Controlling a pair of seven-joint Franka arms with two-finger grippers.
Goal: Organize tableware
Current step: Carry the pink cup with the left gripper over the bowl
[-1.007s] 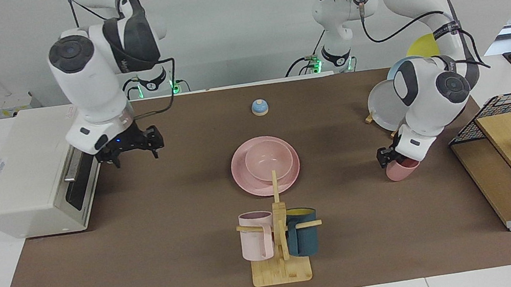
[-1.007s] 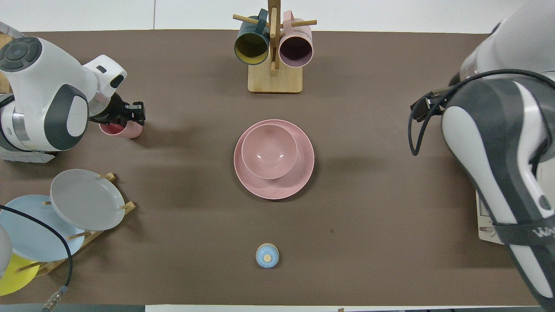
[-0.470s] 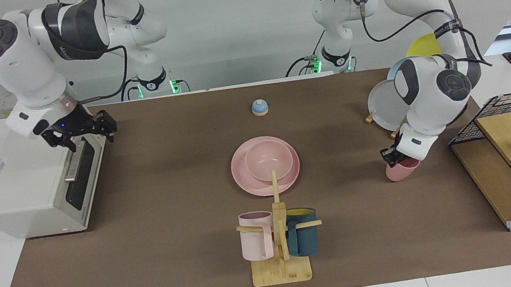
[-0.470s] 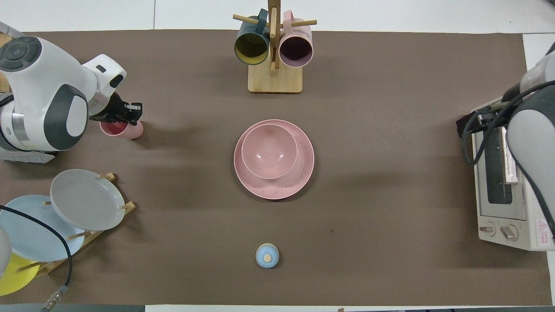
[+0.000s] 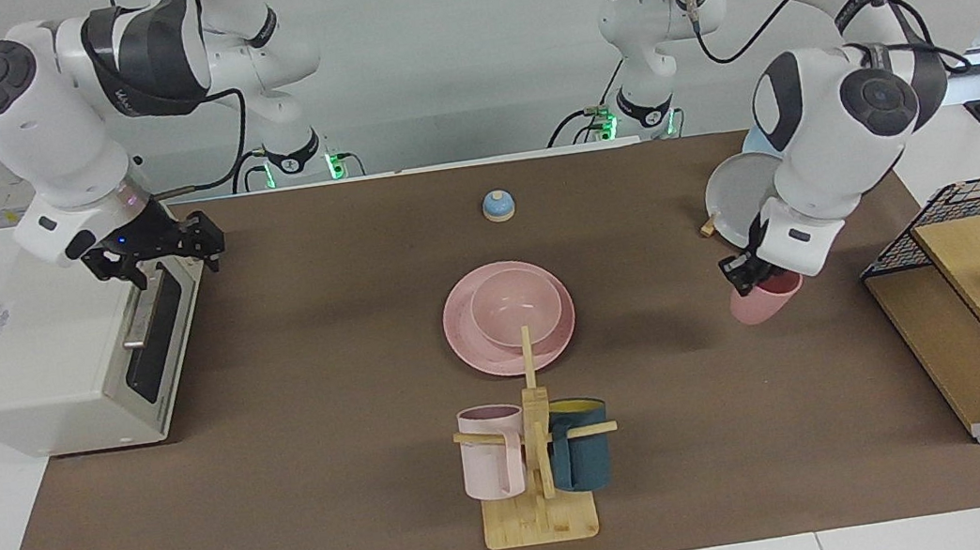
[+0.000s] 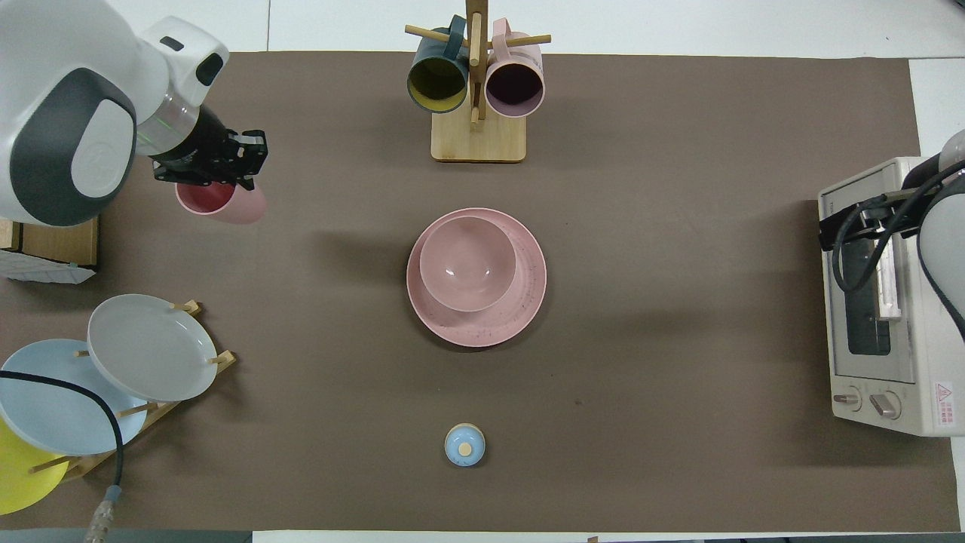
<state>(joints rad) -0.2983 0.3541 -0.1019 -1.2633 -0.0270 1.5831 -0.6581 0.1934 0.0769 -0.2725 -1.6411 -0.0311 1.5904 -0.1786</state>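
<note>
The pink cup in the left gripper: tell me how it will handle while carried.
The pink cup hangs tilted from the left gripper, pinched at its rim, so it may swing or slip. It looks rigid and probably light. Its tapered, handleless shape may tip if set down unevenly.

Pink cup [image 5: 766, 303] now off the table.

We see our left gripper [image 6: 213, 167] clamped on the pink cup [image 6: 221, 200] while the bowl [image 6: 467, 262] sits in the plate [image 6: 520, 302] mid-table.
</note>
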